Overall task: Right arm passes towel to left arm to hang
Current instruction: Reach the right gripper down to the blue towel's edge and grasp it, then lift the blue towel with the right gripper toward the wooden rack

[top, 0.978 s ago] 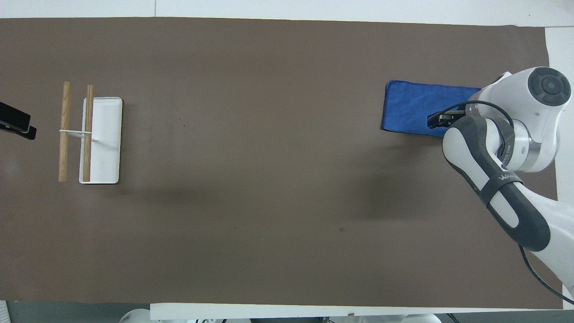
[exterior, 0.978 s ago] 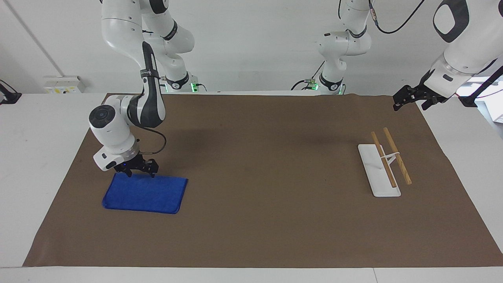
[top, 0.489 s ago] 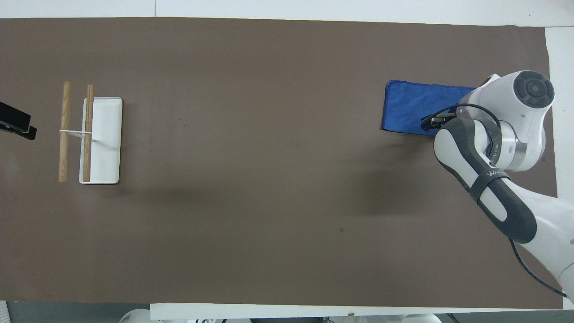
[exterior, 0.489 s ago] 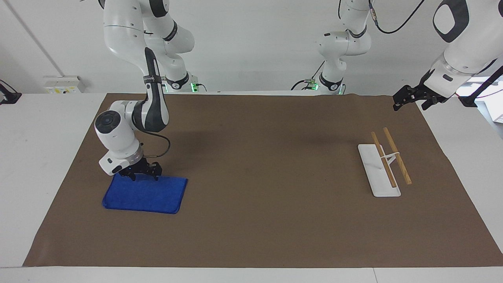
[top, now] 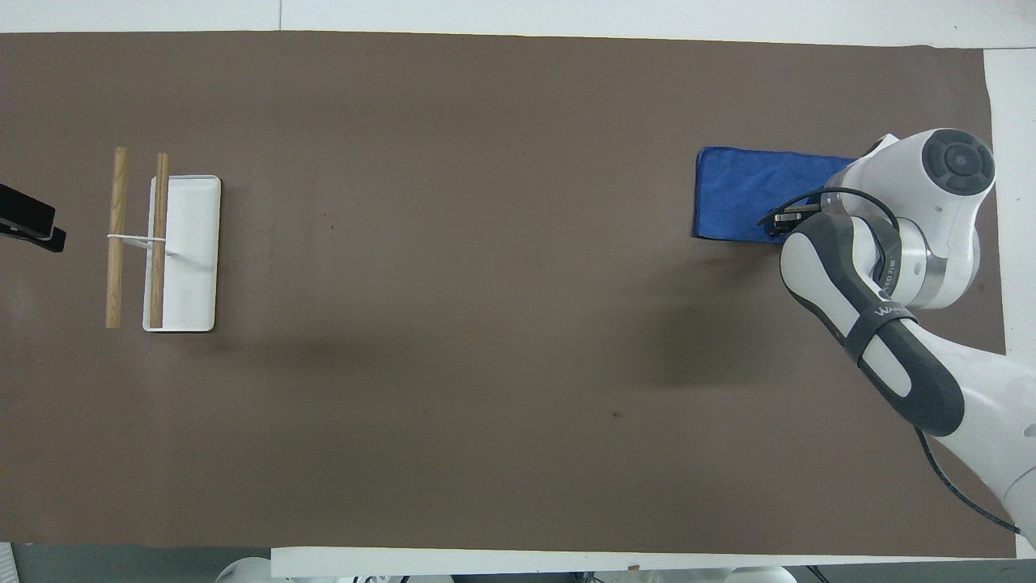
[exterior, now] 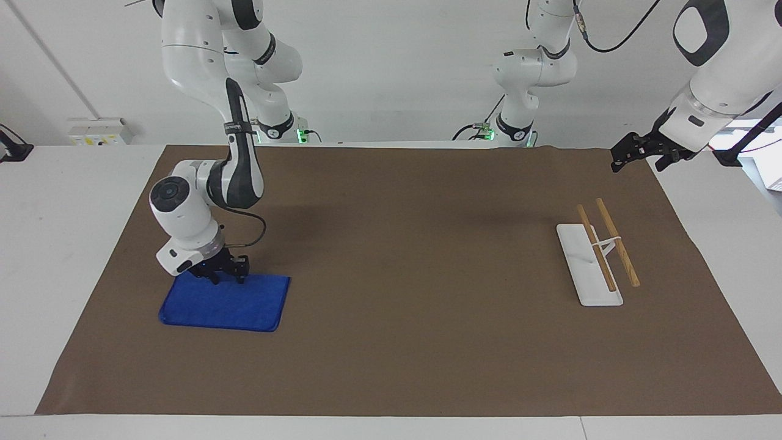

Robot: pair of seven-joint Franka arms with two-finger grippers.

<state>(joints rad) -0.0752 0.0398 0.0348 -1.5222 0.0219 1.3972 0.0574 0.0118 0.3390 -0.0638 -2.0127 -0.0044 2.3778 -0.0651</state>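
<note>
The royal-blue towel [exterior: 229,305] lies flat on the brown mat toward the right arm's end of the table; it also shows in the overhead view [top: 740,194]. My right gripper [exterior: 226,279] is down on the towel's edge nearer to the robots, touching the cloth; in the overhead view [top: 781,219] the arm covers that end of the towel. My left gripper [exterior: 636,162] waits open and empty in the air over the mat's edge at the left arm's end, seen at the overhead view's edge [top: 31,227].
A towel rack with a white base [exterior: 577,256] and two wooden rails [exterior: 617,241] stands toward the left arm's end; it also shows in the overhead view [top: 194,243]. The brown mat [exterior: 415,244] covers most of the table.
My right gripper has come down from just above the towel's edge onto it and turned a little. The towel's near edge has shifted slightly. The left arm has not moved.
</note>
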